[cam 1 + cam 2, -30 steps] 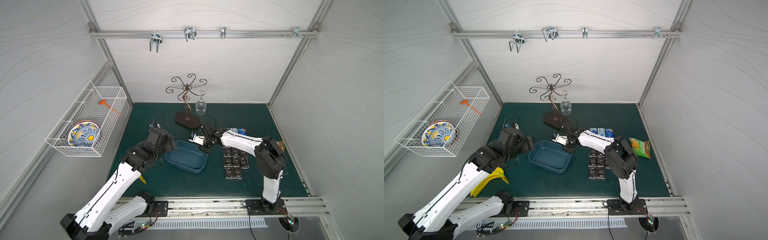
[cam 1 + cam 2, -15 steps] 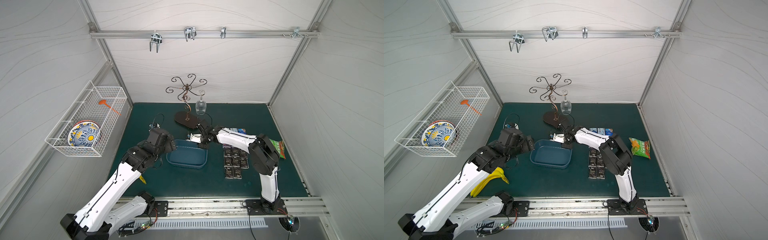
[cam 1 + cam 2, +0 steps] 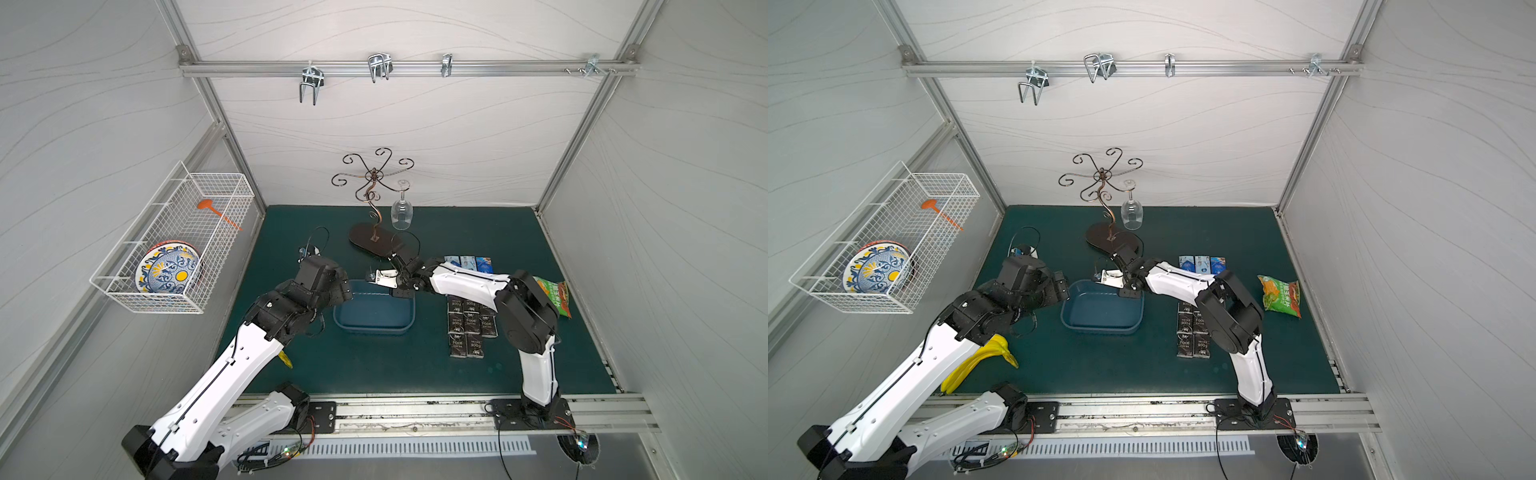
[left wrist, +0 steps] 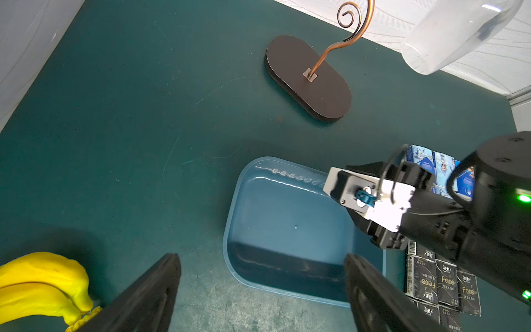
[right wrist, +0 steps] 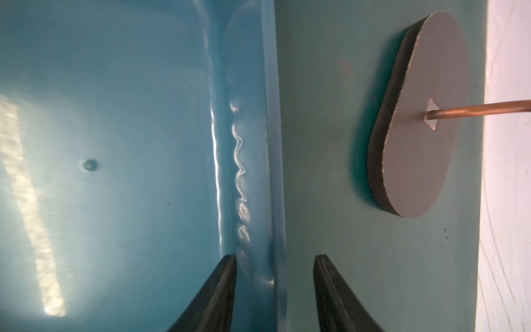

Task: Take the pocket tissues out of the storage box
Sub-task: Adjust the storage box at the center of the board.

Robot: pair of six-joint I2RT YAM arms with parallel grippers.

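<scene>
Since the blue storage box (image 3: 370,332) shows nothing but its bare floor in every view, I'd judge the emptying itself done and the work at its closing step. All the pocket tissues (image 3: 467,328) I can see lie on the green tabletop (image 3: 457,232) just right of the box, black packs in rows with three blue ones at the far end and a snack bag (image 3: 1281,295) further right. The right pincer (image 5: 275,258) stands half parted astride the box's far rim, one finger inside and one outside, gripping nothing. The left pincer (image 4: 261,257) hangs wide and empty at the box's left end. Next, I reckon, the right one must rise straight off the rim without snagging it. On the left wall a white wire basket (image 3: 214,175) holds a patterned plate (image 3: 166,270) and an orange utensil (image 3: 216,210).
</scene>
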